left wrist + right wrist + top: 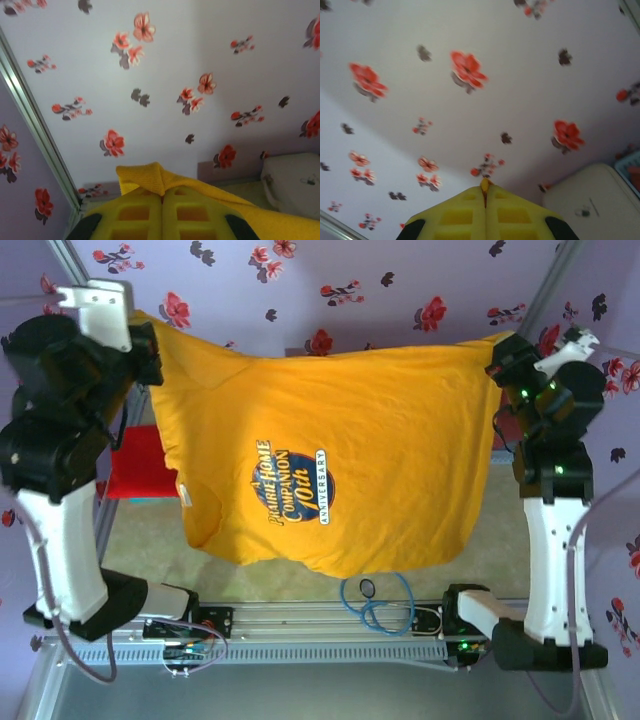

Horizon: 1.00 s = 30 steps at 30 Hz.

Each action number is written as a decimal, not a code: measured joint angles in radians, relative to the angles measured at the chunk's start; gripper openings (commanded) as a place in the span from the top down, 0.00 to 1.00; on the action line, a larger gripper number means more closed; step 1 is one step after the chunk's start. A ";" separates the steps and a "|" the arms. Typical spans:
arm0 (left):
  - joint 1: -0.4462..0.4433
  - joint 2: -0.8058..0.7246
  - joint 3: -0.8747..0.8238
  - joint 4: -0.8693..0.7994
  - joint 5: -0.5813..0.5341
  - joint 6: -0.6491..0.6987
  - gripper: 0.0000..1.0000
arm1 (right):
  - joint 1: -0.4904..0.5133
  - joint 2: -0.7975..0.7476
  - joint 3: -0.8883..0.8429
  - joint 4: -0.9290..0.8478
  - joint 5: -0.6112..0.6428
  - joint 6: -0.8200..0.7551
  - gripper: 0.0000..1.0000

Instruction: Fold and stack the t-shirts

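Observation:
A golden-yellow t-shirt (pixel 340 440) with a dark blue printed logo hangs spread in the air between my two raised arms, its lower hem drooping toward the table. My left gripper (pixel 140 325) is shut on its upper left corner; in the left wrist view a fold of yellow cloth (pixel 145 175) bulges out above the closed left gripper (pixel 162 192). My right gripper (pixel 497 355) is shut on the upper right corner, and a thin sliver of yellow cloth (pixel 485 183) pokes from the closed right gripper (pixel 485 187). A bright red t-shirt (pixel 140 475) lies on the table at the left, partly hidden behind the yellow one.
A folded white t-shirt lies at the back of the table, with a blue basket (pixel 630 172) beside it. A blue cable loop (pixel 385 605) lies near the front rail. Flowered walls enclose the table (pixel 500 530).

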 measured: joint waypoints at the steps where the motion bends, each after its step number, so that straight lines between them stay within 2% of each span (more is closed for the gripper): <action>1: 0.012 0.019 -0.006 0.007 0.008 0.000 1.00 | 0.000 0.022 0.000 -0.008 -0.004 0.005 1.00; 8: 0.100 0.089 -0.035 0.050 0.104 -0.005 1.00 | 0.000 0.082 0.002 -0.024 -0.032 0.014 1.00; 14: 0.114 0.121 0.089 0.057 0.230 -0.012 1.00 | 0.000 0.066 0.044 -0.021 -0.050 0.013 1.00; 18: 0.114 0.062 0.079 0.104 0.310 -0.019 1.00 | 0.000 0.005 0.044 -0.021 -0.061 0.002 1.00; 30: 0.117 -0.248 -0.009 0.183 0.436 -0.027 1.00 | 0.000 -0.275 -0.023 0.041 -0.122 -0.059 1.00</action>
